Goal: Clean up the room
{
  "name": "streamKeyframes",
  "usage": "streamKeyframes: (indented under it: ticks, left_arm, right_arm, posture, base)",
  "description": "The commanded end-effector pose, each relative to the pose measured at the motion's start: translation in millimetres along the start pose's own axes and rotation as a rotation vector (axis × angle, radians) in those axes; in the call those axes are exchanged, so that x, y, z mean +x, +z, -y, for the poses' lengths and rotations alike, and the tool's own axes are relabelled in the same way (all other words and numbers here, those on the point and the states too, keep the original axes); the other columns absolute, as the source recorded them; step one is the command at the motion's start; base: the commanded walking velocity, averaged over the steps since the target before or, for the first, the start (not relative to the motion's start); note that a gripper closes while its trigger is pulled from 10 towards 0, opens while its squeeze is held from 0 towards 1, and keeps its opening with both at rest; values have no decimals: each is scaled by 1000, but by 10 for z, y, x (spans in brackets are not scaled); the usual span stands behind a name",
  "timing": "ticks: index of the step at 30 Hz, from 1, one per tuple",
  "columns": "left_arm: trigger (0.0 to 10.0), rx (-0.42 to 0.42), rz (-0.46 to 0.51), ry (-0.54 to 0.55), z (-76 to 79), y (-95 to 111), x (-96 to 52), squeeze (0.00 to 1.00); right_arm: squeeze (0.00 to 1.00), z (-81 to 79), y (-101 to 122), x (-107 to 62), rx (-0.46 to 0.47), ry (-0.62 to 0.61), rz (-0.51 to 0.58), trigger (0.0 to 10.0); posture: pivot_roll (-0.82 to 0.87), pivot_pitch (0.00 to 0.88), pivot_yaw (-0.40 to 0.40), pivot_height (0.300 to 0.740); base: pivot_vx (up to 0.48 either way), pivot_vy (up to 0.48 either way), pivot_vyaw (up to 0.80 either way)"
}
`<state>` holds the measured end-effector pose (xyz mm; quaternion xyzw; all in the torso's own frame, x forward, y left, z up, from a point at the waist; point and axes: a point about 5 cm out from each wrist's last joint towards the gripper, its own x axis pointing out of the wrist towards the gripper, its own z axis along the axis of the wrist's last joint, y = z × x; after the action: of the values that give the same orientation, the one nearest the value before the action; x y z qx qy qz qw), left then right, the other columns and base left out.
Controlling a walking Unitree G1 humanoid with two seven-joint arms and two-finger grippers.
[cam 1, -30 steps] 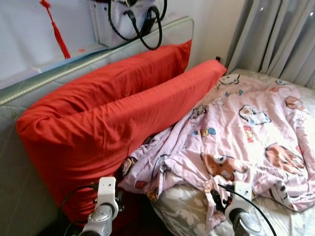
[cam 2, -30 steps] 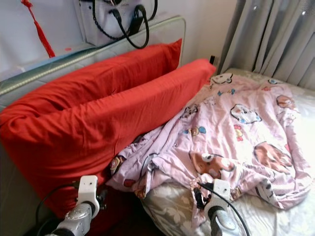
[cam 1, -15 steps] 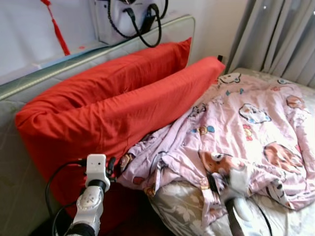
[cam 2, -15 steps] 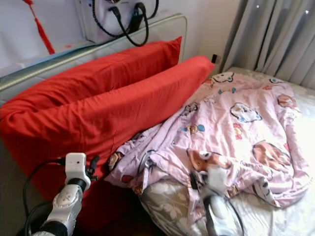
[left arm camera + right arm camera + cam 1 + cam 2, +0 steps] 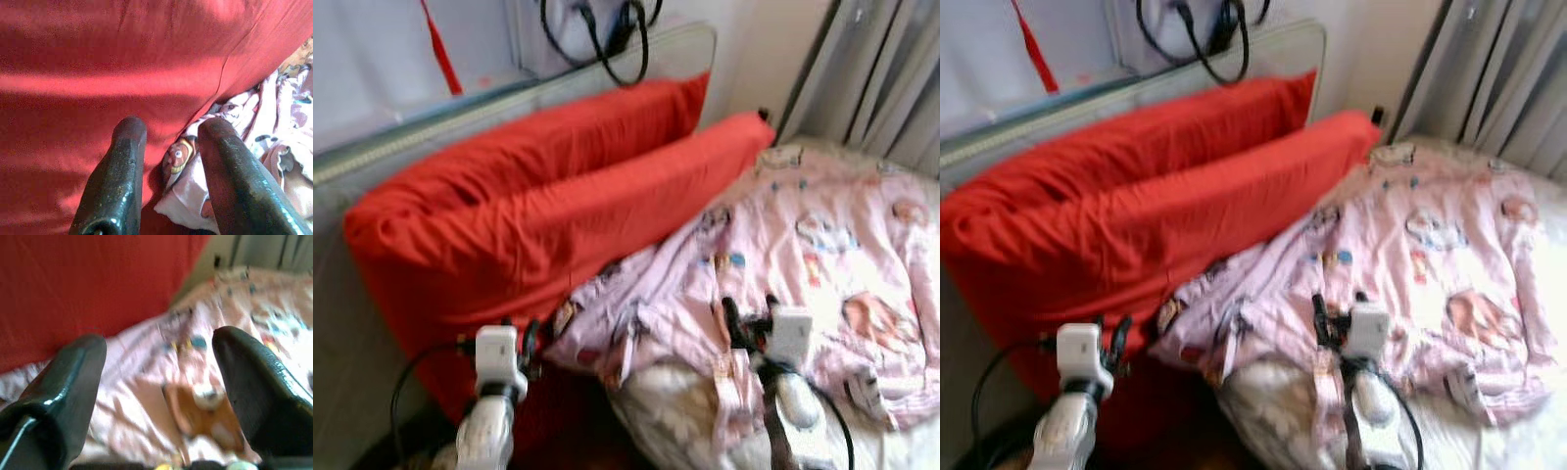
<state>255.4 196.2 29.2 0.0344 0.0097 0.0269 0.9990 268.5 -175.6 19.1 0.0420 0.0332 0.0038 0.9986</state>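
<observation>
A crumpled pink quilt (image 5: 803, 245) printed with cartoon animals lies across the bed, its near corner bunched against one long red pillow folded double. The pillow leans on the headboard at the left. My left gripper (image 5: 530, 341) is open, low beside the front of the pillow. In the left wrist view the quilt's corner (image 5: 183, 156) shows between and beyond the left gripper (image 5: 173, 126) fingers. My right gripper (image 5: 749, 318) is open above the quilt's near folds, with nothing between its fingers. The right gripper (image 5: 159, 340) looks along the quilt (image 5: 195, 396) towards the pillow (image 5: 88, 284).
A grey padded headboard (image 5: 509, 98) runs behind the pillow, with black cables (image 5: 607, 39) and a red tassel (image 5: 440, 49) hanging above it. Grey curtains (image 5: 881, 78) close the far right. A floral sheet (image 5: 656, 392) shows under the quilt's near edge.
The whole picture has blurred and shifted a little. My right gripper has risen and moved forward over the quilt's near folds. The left gripper rose towards the pillow, then dropped slightly.
</observation>
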Motion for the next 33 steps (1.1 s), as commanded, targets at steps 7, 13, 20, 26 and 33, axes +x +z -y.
streamKeyframes:
  ticks: [7, 13, 20, 26, 33]
  left_arm:
    - [10000, 1, 8, 6, -45, 89, 8, 0]
    - [10000, 6, -18, 4, -43, 71, -47, 0]
    - [10000, -2, -30, -3, 5, 78, -68, 0]
    - [10000, -2, -40, -11, 34, 76, -81, 0]
    - [10000, -4, -49, -18, 59, 81, -94, 0]
  right_arm:
    - [0, 18, 16, 22, -34, -6, -42, 10000]
    - [0, 12, -18, 9, -28, -4, -68, 10000]
    - [0, -28, -4, 0, -22, -8, -58, 10000]
    - [0, -16, -49, -25, -25, -13, -81, 10000]
    - [0, 1, -72, -39, -29, -9, -102, 10000]
  posture:
    - [117, 121, -66, 735]
    - [121, 139, -62, 695]
    - [124, 155, -65, 675]
    - [124, 167, -69, 675]
    - [123, 178, -72, 651]
  base:
    - [0, 0, 0]
    - [0, 0, 0]
    - [0, 0, 0]
    - [0, 0, 0]
    - [0, 0, 0]
